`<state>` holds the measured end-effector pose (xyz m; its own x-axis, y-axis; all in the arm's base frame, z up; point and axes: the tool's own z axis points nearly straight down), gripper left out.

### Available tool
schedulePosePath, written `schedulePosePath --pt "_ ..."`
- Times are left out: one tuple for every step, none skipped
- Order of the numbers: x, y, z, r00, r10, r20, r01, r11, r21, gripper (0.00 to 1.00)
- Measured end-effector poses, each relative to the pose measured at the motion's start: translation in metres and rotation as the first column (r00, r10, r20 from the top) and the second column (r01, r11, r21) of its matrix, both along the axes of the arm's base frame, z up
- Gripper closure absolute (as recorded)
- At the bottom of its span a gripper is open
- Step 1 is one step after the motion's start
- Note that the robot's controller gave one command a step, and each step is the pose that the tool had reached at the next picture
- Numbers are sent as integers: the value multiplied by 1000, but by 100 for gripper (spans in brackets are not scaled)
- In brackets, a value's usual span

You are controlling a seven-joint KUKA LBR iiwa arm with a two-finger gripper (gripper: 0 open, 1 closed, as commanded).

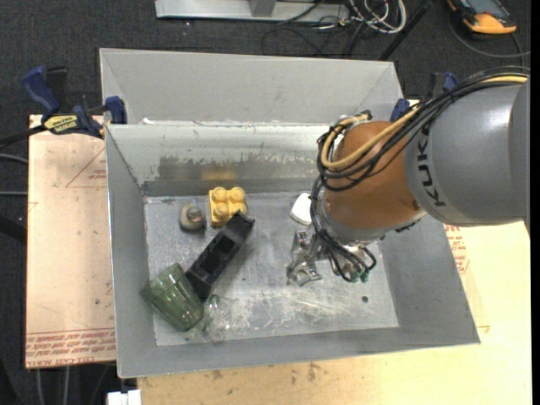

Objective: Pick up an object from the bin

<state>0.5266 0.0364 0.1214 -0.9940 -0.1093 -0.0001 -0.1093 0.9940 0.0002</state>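
Note:
My gripper (304,268) hangs low over the bin floor right of the middle, its metal fingers pointing down under the orange cover; nothing shows between them. A white object (300,208) peeks out just behind the gripper, partly hidden by the arm. A black tape dispenser (221,254) lies diagonally to the left of the gripper, apart from it.
A yellow blocky toy (226,204) and a small grey round thing (192,217) lie at the back left. A green clear glass-like object (175,296) rests in the front left corner, touching the dispenser's lower end. The arm covers the bin's right side.

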Motion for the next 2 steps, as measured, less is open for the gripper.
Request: schedulePosePath --pt "4 -20 -45 759 651 4 -651 759 0 0" --pt "5 -20 -46 753 658 11 -658 753 0 0"
